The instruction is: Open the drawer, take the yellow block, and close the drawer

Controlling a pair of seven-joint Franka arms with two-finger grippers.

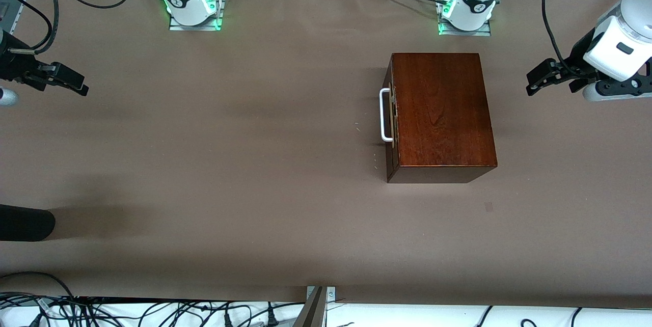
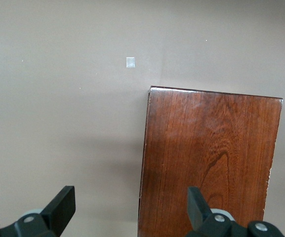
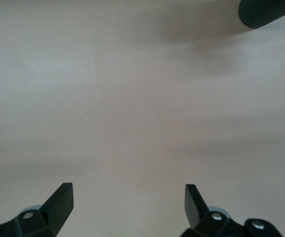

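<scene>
The dark reddish-brown wooden box stands on the table toward the left arm's end. Its drawer is shut, and the white bar handle on the drawer front faces the right arm's end of the table. The yellow block is hidden. My left gripper hangs open and empty above the table beside the box's back end; in the left wrist view the left gripper looks down on the box top and its edge. My right gripper waits open and empty over bare table at the right arm's end, as the right wrist view's gripper shows.
A black rounded cylinder juts in over the table at the right arm's end, also in the right wrist view. A small pale square mark lies on the brown table cover nearer the front camera than the box. Cables run along the table's near edge.
</scene>
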